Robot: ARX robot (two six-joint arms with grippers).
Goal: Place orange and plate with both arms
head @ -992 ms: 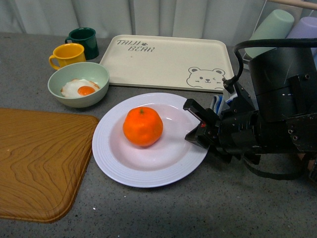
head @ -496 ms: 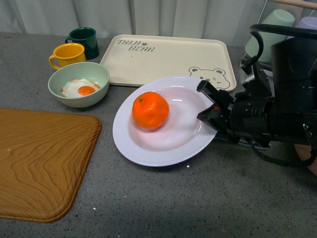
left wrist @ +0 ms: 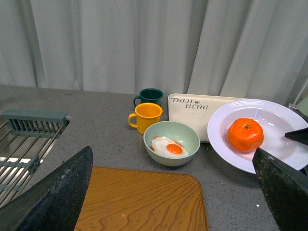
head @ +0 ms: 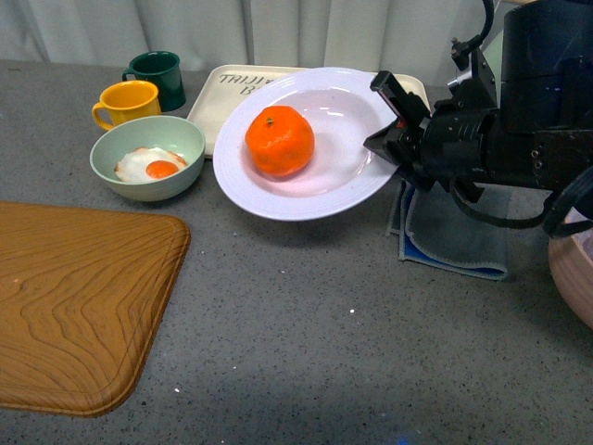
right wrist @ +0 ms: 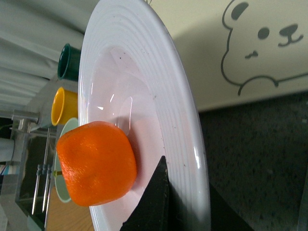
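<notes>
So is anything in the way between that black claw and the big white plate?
Nothing visible. The right gripper clamps the round white ridged plate by its rim; the bright orange mandarin sits inside, clear of the gripper.

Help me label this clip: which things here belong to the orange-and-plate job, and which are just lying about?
Job: orange; plate; bear tray; right claw, gripping the plate's rim.
Lying about: pale green bowl with fried egg; yellow mug; dark green mug; wooden board; blue cloth.

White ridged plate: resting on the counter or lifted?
Lifted: the right gripper clamps the round white ridged plate by its rim, shadow on grey counter beneath.
</notes>
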